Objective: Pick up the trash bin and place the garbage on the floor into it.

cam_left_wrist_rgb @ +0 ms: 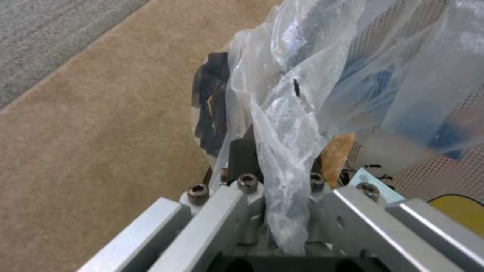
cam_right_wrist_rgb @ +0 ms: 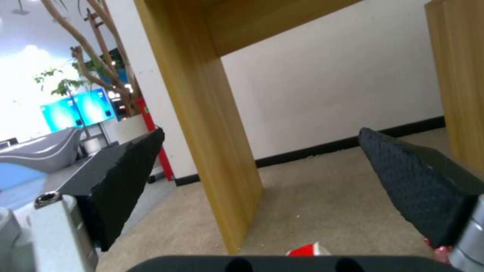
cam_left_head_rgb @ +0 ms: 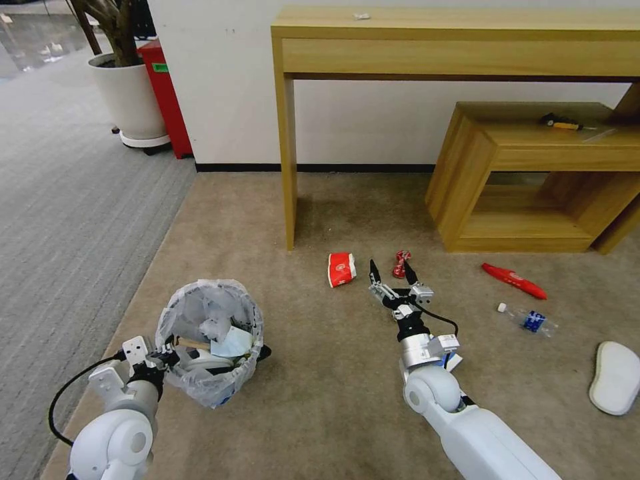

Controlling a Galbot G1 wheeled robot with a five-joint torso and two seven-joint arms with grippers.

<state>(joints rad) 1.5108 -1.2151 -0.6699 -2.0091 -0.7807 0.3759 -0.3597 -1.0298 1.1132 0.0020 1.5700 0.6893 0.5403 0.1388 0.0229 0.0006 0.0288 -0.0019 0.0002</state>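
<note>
The trash bin (cam_left_head_rgb: 212, 373), lined with a crinkly clear bag, is at the lower left over the beige floor (cam_left_head_rgb: 320, 400). My left gripper (cam_left_head_rgb: 163, 357) is shut on its near rim, and the bag (cam_left_wrist_rgb: 287, 143) is pinched between the fingers. Inside lie a pale-blue mask (cam_left_head_rgb: 231, 343), a stick (cam_left_head_rgb: 193, 343) and white scraps. My right gripper (cam_left_head_rgb: 392, 270) hangs open and empty well above the carpet. It is between a red paper cup (cam_left_head_rgb: 342, 269) and a small red wrapper (cam_left_head_rgb: 401, 263). The cup's rim (cam_right_wrist_rgb: 307, 249) shows below the spread fingers (cam_right_wrist_rgb: 418, 181).
A long red wrapper (cam_left_head_rgb: 513, 280), a small clear bottle (cam_left_head_rgb: 527, 320) and a white slipper (cam_left_head_rgb: 615, 377) lie to the right. A wooden desk (cam_left_head_rgb: 288, 167) and a low shelf (cam_left_head_rgb: 527, 180) stand against the wall. A white plant pot (cam_left_head_rgb: 130, 100) stands on the grey carpet at far left.
</note>
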